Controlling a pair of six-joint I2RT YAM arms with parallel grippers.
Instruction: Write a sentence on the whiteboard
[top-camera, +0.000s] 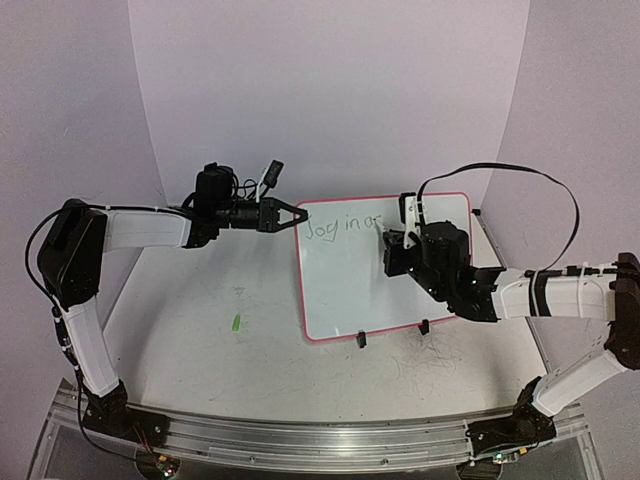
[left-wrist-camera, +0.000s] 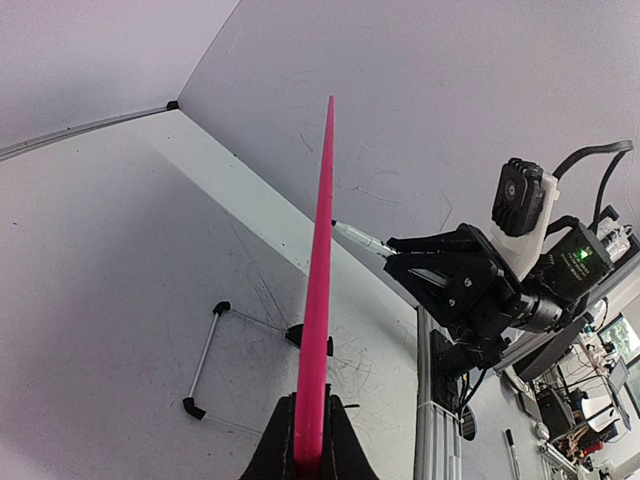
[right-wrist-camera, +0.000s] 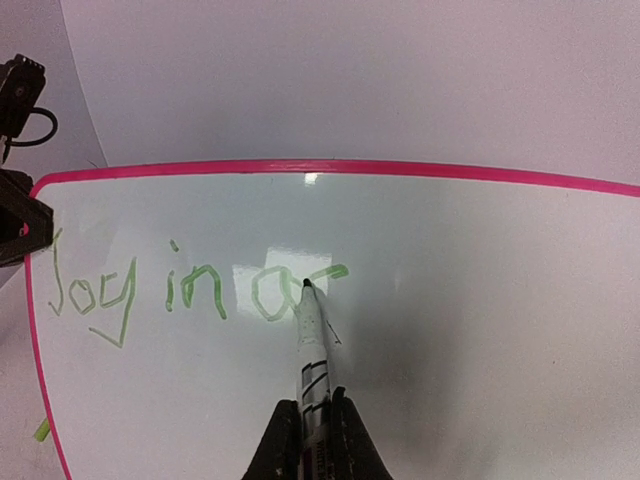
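Note:
The whiteboard (top-camera: 350, 295) leans tilted at mid-table, white with a pink rim. My left gripper (top-camera: 298, 216) is shut on its upper left rim; the left wrist view shows that rim (left-wrist-camera: 320, 260) edge-on, running up from between my fingers (left-wrist-camera: 310, 440). My right gripper (top-camera: 392, 250) is shut on a white marker (right-wrist-camera: 312, 345) whose tip touches the board. The sentence (right-wrist-camera: 190, 290) reads "Joy in" in green, followed by an "a" and a fresh stroke at the marker's tip. In the top view the sentence (top-camera: 340, 228) runs along the board's top edge.
A small green cap (top-camera: 236, 323) lies on the table left of the board. Two black clip feet (top-camera: 361, 340) stand at the board's near edge. A thin wire stand (left-wrist-camera: 205, 365) lies behind the board. Grey scribbles (top-camera: 420, 362) mark the tabletop. Curved backdrop walls enclose the table.

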